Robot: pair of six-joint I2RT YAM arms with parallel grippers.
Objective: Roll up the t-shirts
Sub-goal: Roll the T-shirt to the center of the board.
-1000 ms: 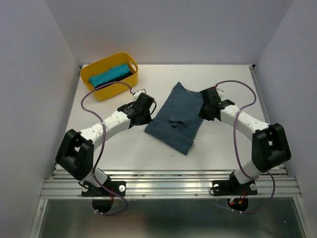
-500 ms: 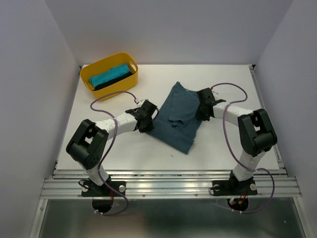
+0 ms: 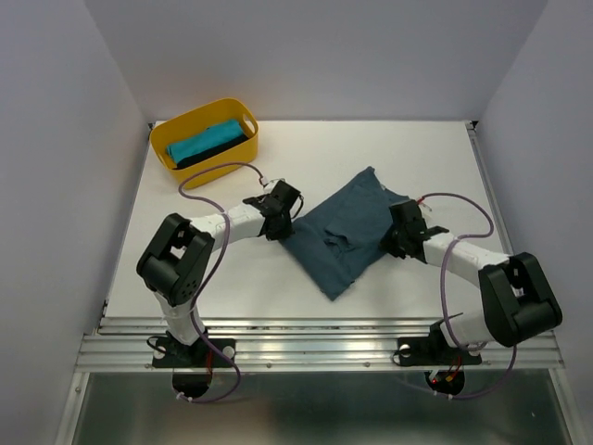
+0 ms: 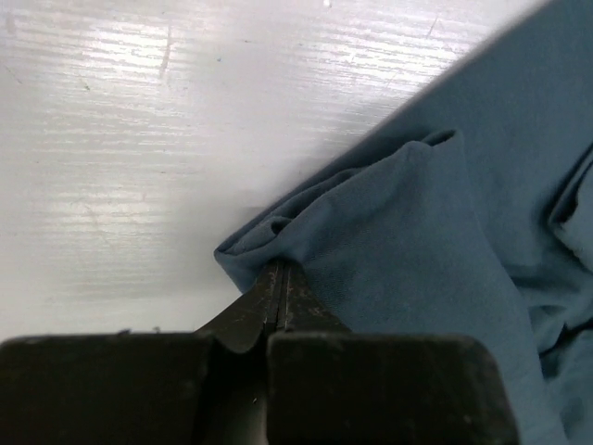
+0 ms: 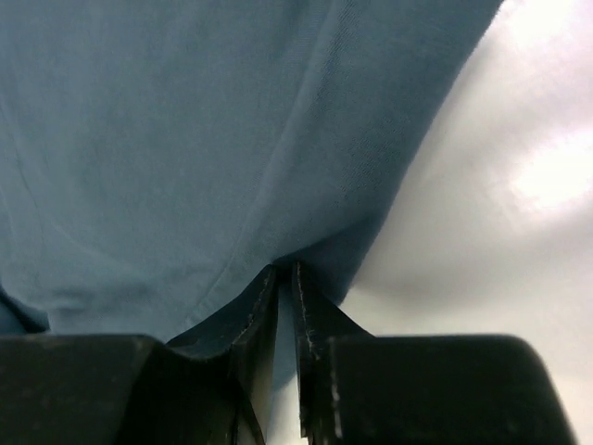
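Roughly at the middle of the table [image 3: 278,278], the slate-blue t-shirt [image 3: 347,227] lies as a rumpled, skewed diamond, one corner pointing to 6 o'clock and a creased flap near its centre. The left gripper [image 3: 283,211] pinches its 9 o'clock edge, jaws pressed together on bunched cloth. The right gripper [image 3: 400,236] clamps the 3 o'clock edge, only a slit between its jaws. Toward 11 o'clock, the turquoise t-shirt [image 3: 199,141] and black t-shirt [image 3: 220,151] lie side by side as long bundles in the yellow tub [image 3: 215,172].
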